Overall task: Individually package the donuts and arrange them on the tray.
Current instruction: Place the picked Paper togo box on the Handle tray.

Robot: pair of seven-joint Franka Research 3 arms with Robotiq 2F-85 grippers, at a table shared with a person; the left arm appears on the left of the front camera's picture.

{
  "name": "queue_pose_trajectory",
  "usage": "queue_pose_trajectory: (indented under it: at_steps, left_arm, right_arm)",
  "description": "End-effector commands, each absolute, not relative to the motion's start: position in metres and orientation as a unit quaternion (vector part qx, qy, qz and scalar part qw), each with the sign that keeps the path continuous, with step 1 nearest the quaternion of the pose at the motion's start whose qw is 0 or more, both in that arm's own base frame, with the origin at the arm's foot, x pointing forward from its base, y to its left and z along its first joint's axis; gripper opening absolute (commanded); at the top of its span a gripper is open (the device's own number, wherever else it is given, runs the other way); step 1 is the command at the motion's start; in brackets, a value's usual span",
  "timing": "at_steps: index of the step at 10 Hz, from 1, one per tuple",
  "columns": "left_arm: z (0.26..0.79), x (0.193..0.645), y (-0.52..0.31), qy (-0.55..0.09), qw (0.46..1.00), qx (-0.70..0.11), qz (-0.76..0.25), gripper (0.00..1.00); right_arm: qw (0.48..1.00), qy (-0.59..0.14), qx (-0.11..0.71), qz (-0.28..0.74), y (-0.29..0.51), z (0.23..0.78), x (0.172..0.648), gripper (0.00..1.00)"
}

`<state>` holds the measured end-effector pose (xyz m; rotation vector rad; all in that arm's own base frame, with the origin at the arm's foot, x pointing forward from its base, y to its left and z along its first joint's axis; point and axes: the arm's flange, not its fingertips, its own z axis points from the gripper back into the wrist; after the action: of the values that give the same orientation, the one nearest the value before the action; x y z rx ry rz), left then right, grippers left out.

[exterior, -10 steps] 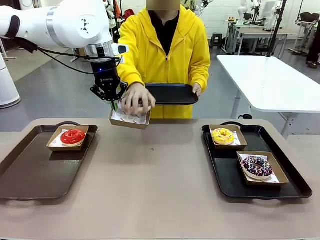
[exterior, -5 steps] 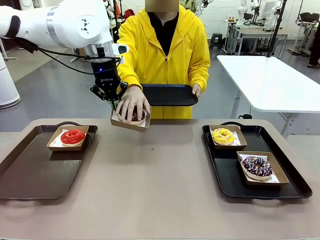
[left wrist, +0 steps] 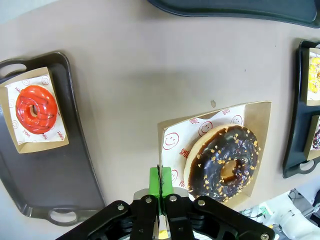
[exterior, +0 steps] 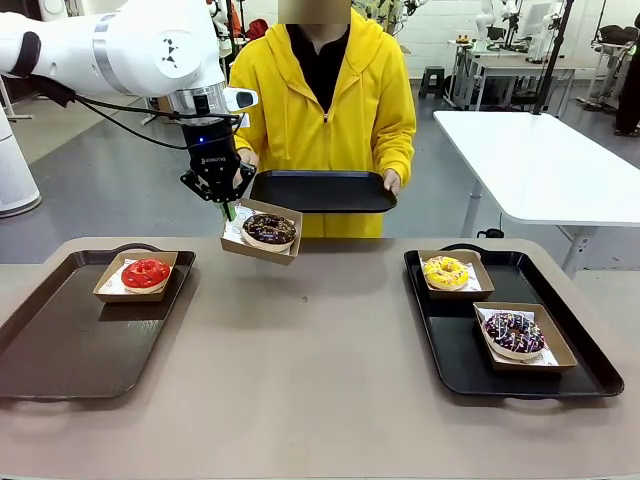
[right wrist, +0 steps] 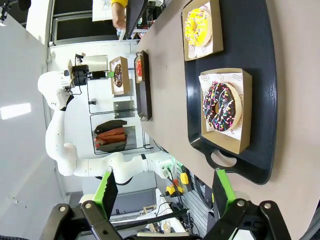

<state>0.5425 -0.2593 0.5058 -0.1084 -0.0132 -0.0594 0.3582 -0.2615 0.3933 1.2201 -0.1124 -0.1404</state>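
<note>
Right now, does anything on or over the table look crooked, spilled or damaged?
Nothing is spilled or damaged. One thing is askew: the box with the chocolate crumb donut hangs tilted above the table, pinched at one edge by the left gripper. The other three boxed donuts sit flat on their trays.

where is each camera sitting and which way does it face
Front: fixed on the robot's side, facing across the table to the person; left arm enters.
Left wrist: above the table, looking down its shut left pincer pinching the box with the crumb donut.
Right wrist: rolled sideways, open right pincer, facing the sprinkled donut.
Front and left wrist share the red donut.
</note>
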Motion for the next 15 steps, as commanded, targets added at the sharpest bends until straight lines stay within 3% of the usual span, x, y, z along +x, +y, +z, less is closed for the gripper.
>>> queue_pose_trajectory:
  at_steps: [1, 2, 5, 9, 15]
  left_arm:
    - [0.507, 0.539, -0.257, -0.008, 0.998, -0.053, -0.029, 0.0]
    - [0.506, 0.543, -0.259, -0.007, 0.998, -0.054, -0.03, 0.01]
    - [0.53, 0.484, -0.179, -0.044, 0.995, -0.045, -0.072, 0.01]
    - [0.512, 0.429, -0.095, -0.073, 0.995, -0.022, -0.066, 0.01]
    - [0.457, 0.41, 0.0, -0.038, 0.999, -0.027, -0.028, 0.01]
  right_arm:
    - [0.814, -0.051, 0.575, -0.064, -0.263, 0.396, 0.358, 1.0]
    - [0.814, -0.051, 0.575, -0.064, -0.263, 0.396, 0.358, 1.0]
    - [0.814, -0.051, 0.575, -0.064, -0.263, 0.396, 0.358, 1.0]
    - [0.814, -0.051, 0.575, -0.064, -0.263, 0.396, 0.358, 1.0]
    - [0.814, -0.051, 0.575, -0.064, -0.263, 0.396, 0.358, 1.0]
